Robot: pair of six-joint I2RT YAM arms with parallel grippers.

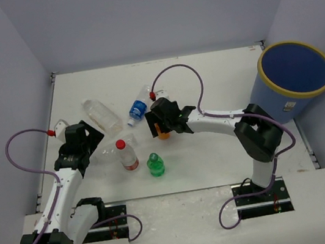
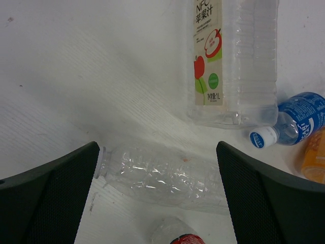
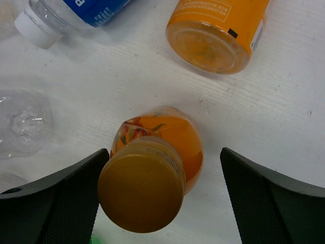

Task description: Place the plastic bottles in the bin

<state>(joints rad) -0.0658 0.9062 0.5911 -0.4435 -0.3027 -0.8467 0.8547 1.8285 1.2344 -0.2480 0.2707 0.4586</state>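
My left gripper (image 1: 89, 143) (image 2: 157, 148) is open, its fingers on either side of a crushed clear bottle (image 2: 162, 175) lying on the table (image 1: 217, 156). My right gripper (image 1: 161, 122) (image 3: 163, 152) is open around an upright orange bottle (image 3: 152, 162) (image 1: 163, 135), not touching it. A second orange bottle (image 3: 218, 35) lies just beyond. A blue-labelled bottle (image 1: 137, 108) (image 2: 299, 118) (image 3: 76, 10) and a large clear bottle with an apple label (image 1: 101, 114) (image 2: 236, 61) lie mid-table; a red-capped bottle (image 1: 127, 155) and a green bottle (image 1: 155, 164) stand toward the front. The blue bin (image 1: 296, 76) stands far right.
Grey walls close the table at the back and sides. Purple cables loop over both arms. Another clear bottle's base (image 3: 23, 122) shows at the left of the right wrist view. The bin stands at the table's far right corner.
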